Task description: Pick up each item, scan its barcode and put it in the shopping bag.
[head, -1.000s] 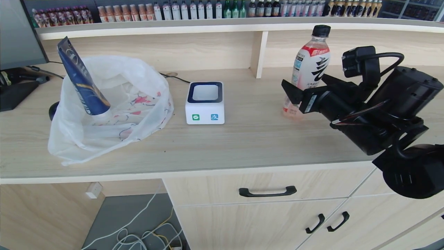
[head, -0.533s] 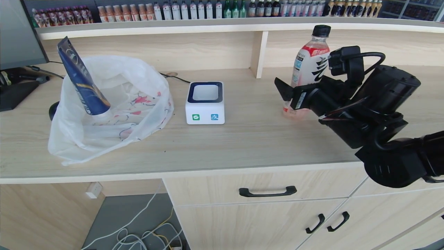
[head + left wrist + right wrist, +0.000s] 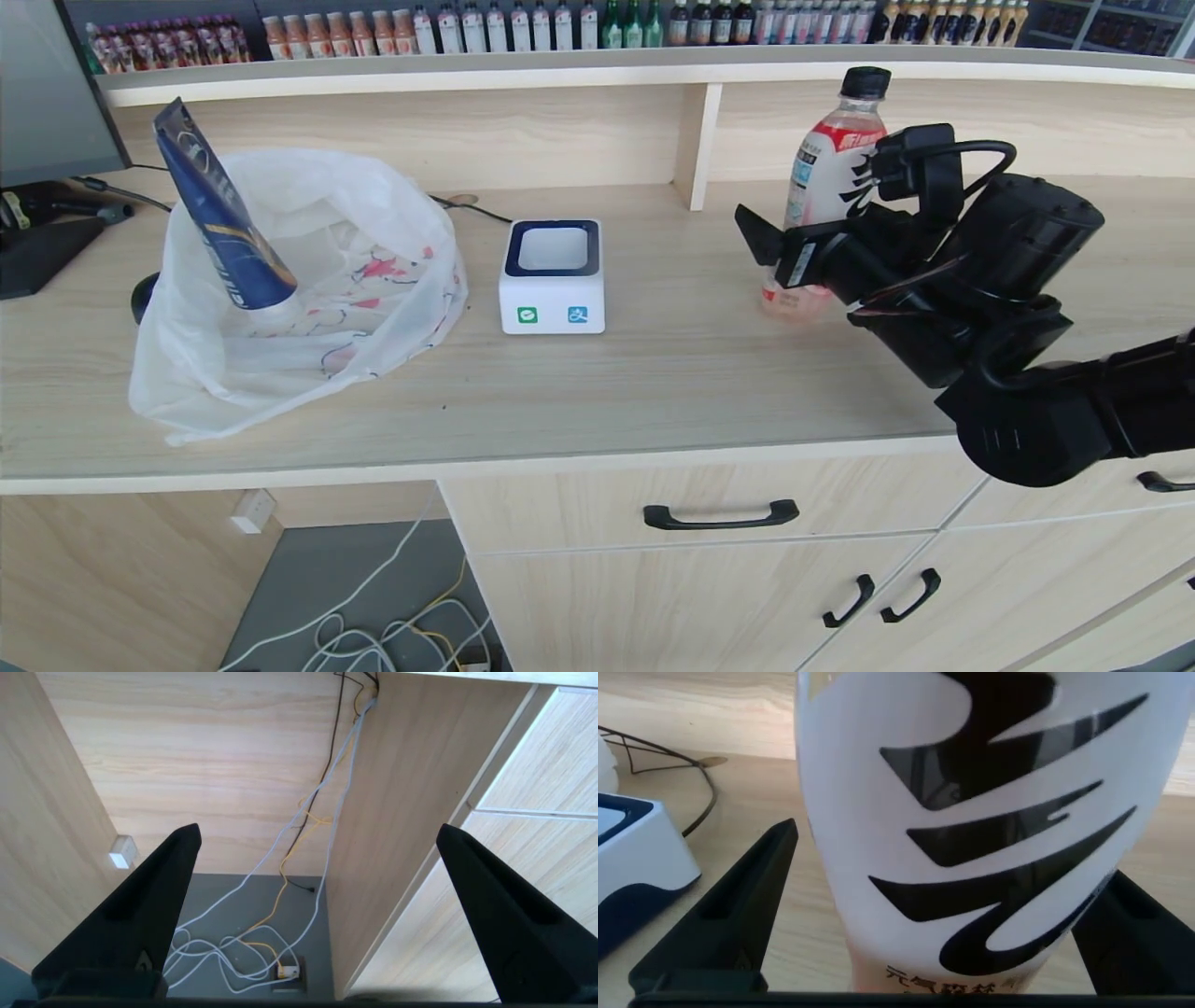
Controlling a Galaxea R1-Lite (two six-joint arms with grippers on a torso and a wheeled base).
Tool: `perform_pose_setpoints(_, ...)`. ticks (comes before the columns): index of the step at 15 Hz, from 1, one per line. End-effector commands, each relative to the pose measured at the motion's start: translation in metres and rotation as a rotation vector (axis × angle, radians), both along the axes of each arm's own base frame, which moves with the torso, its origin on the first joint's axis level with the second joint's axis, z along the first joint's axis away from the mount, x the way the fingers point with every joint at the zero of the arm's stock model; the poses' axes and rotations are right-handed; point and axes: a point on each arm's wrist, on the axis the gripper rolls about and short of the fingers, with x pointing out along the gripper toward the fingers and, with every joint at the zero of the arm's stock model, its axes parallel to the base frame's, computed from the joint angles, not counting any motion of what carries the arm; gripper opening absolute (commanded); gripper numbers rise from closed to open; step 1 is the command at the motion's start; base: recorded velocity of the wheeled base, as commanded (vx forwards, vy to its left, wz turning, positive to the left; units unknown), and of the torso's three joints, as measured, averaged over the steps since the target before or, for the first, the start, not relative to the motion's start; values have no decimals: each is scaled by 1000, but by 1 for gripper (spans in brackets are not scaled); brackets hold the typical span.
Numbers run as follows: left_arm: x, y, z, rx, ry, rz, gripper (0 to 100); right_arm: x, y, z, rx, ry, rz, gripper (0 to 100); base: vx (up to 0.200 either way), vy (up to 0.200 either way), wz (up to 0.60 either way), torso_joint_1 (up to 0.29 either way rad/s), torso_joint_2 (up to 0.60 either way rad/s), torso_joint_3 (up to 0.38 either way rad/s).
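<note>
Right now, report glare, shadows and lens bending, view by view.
Head view: the pale wooden upper shelf bows, a wide-lens bend; light even, shadows faint. Right wrist view: the white-labelled pink drink bottle looms close, top and base cut off.

Wooden counter (image 3: 653,392), pale grain. Row of drink bottles (image 3: 560,26) stood along the back shelf. Black drawer handles (image 3: 720,515) sat below. Loose cables (image 3: 373,635) lay on the floor. Monitor (image 3: 47,84) stood far left.

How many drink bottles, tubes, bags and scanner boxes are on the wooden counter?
Drink bottles: 1
Tubes: 1, standing in the bag
Bags: 1
Scanner boxes: 1
Total: 4
</note>
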Motion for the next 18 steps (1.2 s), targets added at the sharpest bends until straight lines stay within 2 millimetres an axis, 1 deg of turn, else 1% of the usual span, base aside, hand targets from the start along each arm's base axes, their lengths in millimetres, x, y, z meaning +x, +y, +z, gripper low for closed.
perform_pose_setpoints(1,0,0,0,0,0,0,100,3,1,0,0,-3,0,100,0,0,0,0,0,0)
perform_pose_setpoints(5,0,0,0,0,2,0,100,9,1,-2,0,-3,-4,100,0,0,0,0,0,0)
perform_pose_setpoints(6,0,0,0,0,2,2,100,9,1,-2,1,-6,-4,0,0,0,0,0,0,0)
perform_pose_setpoints(17,0,0,0,0,2,0,100,7,0,2,20,-8,0,0,0,0,0,0,0,0)
perform_pose_setpoints(18,0,0,0,0,2,2,100,4,-2,7,39,-17,3,0,0,0,0,0,0,0)
